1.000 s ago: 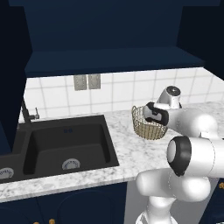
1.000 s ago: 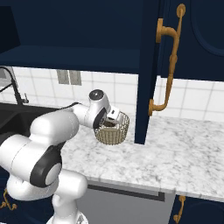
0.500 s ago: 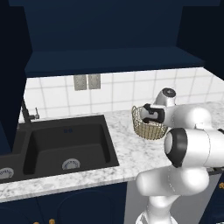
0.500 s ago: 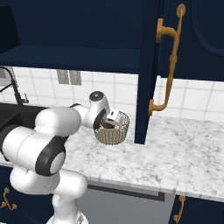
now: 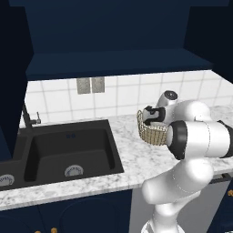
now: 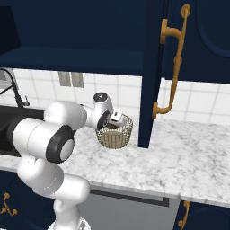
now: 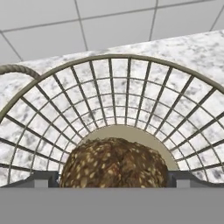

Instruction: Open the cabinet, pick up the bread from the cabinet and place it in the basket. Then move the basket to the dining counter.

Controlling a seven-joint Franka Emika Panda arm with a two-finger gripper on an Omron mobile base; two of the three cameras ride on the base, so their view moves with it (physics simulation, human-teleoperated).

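Left base view: the round tan wire-mesh basket (image 5: 152, 131) stands on the speckled marble worktop (image 5: 127, 157) right of the black sink (image 5: 68, 152), the gripper (image 5: 154, 119) dipped inside it; lifting off-line could tip it.

Right base view: the open navy cabinet door (image 6: 150, 72) hangs just right, a snag.

Hand view: jaws released astride the brown seeded bread (image 7: 114, 164), which could drag out.

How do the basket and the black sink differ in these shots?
The basket is small, round, tan-gold open wire mesh; the sink is a large, rectangular, solid black basin.
The basket stands on top of the marble counter; the sink is sunk into it.
The basket holds the seeded brown bread, with the open gripper at it; the sink looks empty.
Both are open-topped.
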